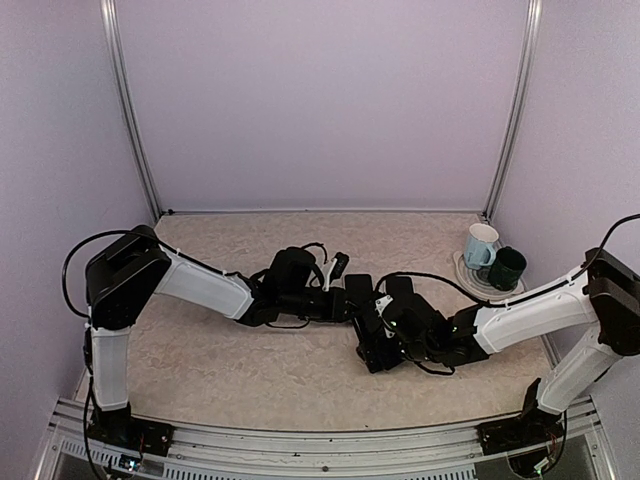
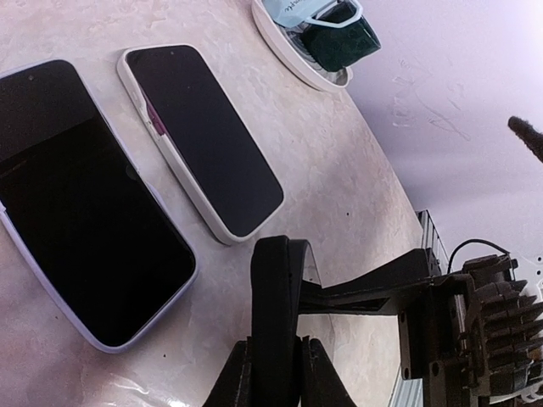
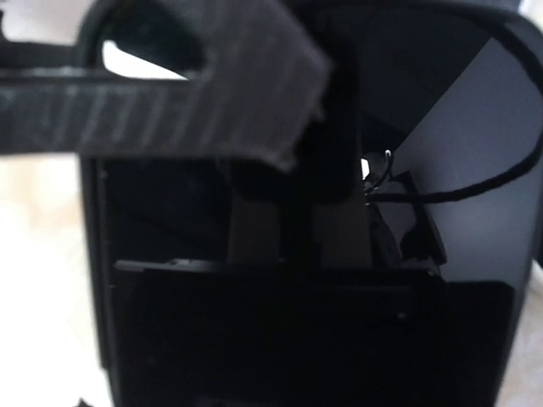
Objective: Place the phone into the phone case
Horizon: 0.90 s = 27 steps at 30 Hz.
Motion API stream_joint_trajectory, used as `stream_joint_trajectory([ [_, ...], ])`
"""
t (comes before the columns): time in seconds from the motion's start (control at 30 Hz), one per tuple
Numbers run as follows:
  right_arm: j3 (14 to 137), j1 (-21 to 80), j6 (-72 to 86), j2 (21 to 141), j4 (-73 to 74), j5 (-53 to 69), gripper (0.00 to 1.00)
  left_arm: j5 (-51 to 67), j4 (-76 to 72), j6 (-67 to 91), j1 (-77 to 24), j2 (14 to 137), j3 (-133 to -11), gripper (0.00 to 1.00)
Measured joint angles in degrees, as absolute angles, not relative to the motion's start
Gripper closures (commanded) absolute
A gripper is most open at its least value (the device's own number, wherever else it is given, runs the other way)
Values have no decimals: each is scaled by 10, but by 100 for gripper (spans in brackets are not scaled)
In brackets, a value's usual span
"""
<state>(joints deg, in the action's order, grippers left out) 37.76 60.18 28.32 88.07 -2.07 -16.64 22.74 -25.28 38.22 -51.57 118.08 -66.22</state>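
Apart from the phone and case held up between the grippers, found a white-edged phone (image 2: 204, 140) lying screen-up on the marbled table (image 2: 339, 195), with a magenta strip showing along one long edge near a corner. Noted a second, larger handset (image 2: 76, 203) with a pale lilac rim just beside it, not touching.

Judged the phone stiff, fairly light, glass-fronted and slick, so best pressed down along its edges and corners rather than mid-screen. Judged the case rim pliant enough to snap over under such pressure.

Caught the left gripper (image 2: 278, 263) near one short end of the white-edged phone, fingers closed on something between them. Saw the right gripper (image 1: 372, 340) low over the middle of the table in the top view. Could not tell the state of its jaws from its own blurred, black-filled view.

Spotted a white plate (image 1: 478, 288) at the far right corner, carrying a pale mug (image 1: 481, 243) and a dark green mug (image 1: 508, 267) side by side. Could not make out anything inside either.
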Motion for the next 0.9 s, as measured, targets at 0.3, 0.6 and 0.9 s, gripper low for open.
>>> stream_joint_trajectory([
  [0.3,375,595,265,854,-8,-141,1,228,-242,350,-516,1176,-664,100],
  [0.6,304,490,164,704,-87,94,1,234,-239,213,-522,1105,-603,100],
  [0.9,254,382,101,781,-237,309,10,249,-240,85,-526,1063,-569,100],
])
